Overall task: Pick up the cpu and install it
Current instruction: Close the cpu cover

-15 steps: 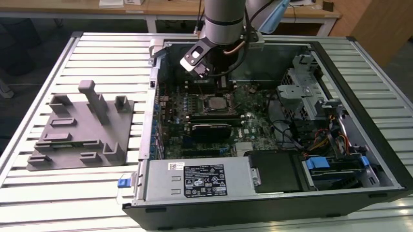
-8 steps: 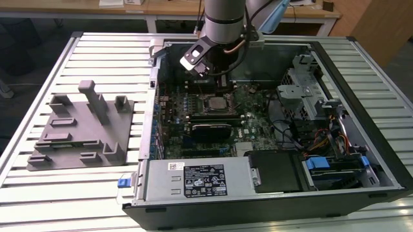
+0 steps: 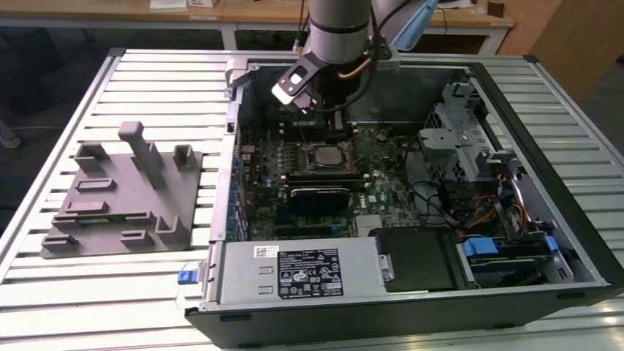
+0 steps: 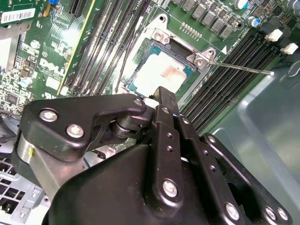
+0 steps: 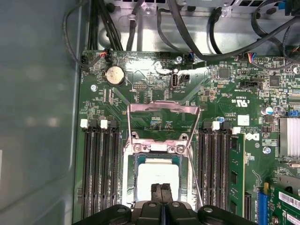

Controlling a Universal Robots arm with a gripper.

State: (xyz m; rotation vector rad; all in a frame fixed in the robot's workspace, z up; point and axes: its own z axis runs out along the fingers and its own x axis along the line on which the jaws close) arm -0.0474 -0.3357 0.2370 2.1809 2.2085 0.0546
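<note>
We find the cpu (image 5: 157, 177) lying flat in the motherboard socket (image 5: 137, 161). Its silver top is bare and the metal retention frame (image 5: 161, 110) stands open, off it. In both wrist views our hand (image 5: 161, 190) hangs right over one edge of the cpu (image 4: 161, 70). Its fingers (image 4: 165, 101) are pressed together with nothing between them. We cannot tell whether the tips touch the chip. In the exterior view the arm (image 3: 337, 29) reaches down into the open computer case (image 3: 546, 219) at the upper middle of the frame. The grey tray (image 3: 127, 197) sits on the slatted surface (image 3: 58, 307) at the left, well apart from the hand.
</note>
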